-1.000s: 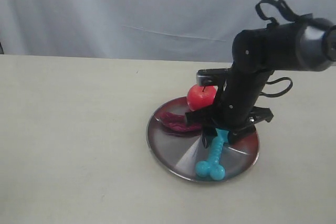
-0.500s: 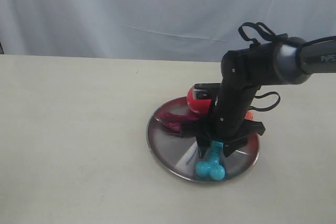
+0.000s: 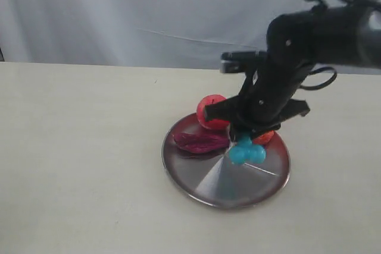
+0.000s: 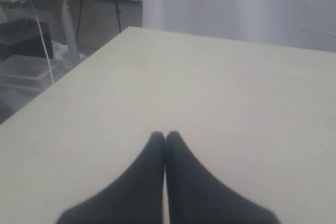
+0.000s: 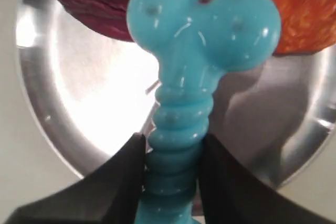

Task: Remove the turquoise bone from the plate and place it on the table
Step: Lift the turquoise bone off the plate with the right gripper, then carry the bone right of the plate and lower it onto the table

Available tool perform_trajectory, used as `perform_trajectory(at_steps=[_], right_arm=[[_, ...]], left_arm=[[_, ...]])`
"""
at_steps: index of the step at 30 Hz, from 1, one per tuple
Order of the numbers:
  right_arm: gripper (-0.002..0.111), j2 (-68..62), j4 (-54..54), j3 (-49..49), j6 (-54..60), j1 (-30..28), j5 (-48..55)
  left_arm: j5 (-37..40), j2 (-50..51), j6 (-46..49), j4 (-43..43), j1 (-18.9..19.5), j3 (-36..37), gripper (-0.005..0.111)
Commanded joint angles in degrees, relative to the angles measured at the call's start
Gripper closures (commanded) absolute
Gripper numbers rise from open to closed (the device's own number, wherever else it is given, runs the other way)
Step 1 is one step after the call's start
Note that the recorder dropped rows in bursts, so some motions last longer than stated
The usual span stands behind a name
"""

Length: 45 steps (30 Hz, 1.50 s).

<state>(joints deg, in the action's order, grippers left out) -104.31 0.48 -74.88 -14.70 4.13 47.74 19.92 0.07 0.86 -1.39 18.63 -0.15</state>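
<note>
Gripping: right gripper (image 5: 173, 148) clamped on the ribbed shaft of the turquoise bone (image 5: 202, 24), one finger pressed against each side.
Bone's place: between the jaws, free knobbed end hanging past the fingertips, seemingly lifted clear of the plate (image 3: 238, 190) and not yet over the table (image 3: 77, 147).
Step in hand: carrying the bone off the plate; judged roughly halfway, with the pick made and the set-down left to do.
Doing it well: firm, steady squeeze, since a rubbery shaft may slip or swing; enough height for the hanging knob to pass over the rim; sideways travel away from the toys crowding the gripper, out to bare tabletop; lowering until the knob meets the surface before letting go.
Risk: nudging the neighbouring toys, or dropping the bone back onto the metal.
Bone's look: bright glossy turquoise, two rounded knobs at the free end, stacked ribs along the shaft, other end hidden inside the grip.
Directly under the gripper: shiny silver plate with a reddish sheen.
Just beyond the fingertips: orange toy (image 3: 264, 137) and dark maroon piece (image 3: 199, 142), both on the plate.
Further off: red round toy (image 3: 209, 111) at the plate's edge.
Farthest: left gripper (image 4: 165, 139), fingers pressed together on nothing, over bare table.
</note>
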Motion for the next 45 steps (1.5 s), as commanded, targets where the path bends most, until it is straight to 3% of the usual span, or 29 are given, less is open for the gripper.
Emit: perform_trajectory(at_steps=[1, 8, 18, 23, 31, 37, 45], right_arm=[[0.109, 14.49, -4.52, -0.48, 0.48, 0.05, 3.85], [0.109, 35.98, -19.95, -10.78, -3.53, 0.05, 17.77], [0.109, 37.33, -28.66, -12.28, -4.02, -1.09, 22.22], [0.109, 33.76, -21.59, -8.3, -2.41, -8.97, 19.74], [0.109, 26.9, -7.89, 4.49, 6.22, -22.14, 5.61], [0.109, 17.59, -2.81, 12.26, 10.54, -25.78, -4.03], [0.109, 2.47, 1.88, 12.36, 10.69, -25.78, -10.47]], left_arm=[[-0.31, -0.07, -0.24, -0.06, 0.13, 0.15, 0.107], [-0.31, -0.07, -0.24, -0.06, 0.13, 0.15, 0.107], [-0.31, -0.07, -0.24, -0.06, 0.13, 0.15, 0.107], [-0.31, -0.07, -0.24, -0.06, 0.13, 0.15, 0.107], [-0.31, -0.07, -0.24, -0.06, 0.13, 0.15, 0.107], [-0.31, -0.07, -0.24, -0.06, 0.13, 0.15, 0.107], [-0.31, -0.07, -0.24, -0.06, 0.13, 0.15, 0.107]])
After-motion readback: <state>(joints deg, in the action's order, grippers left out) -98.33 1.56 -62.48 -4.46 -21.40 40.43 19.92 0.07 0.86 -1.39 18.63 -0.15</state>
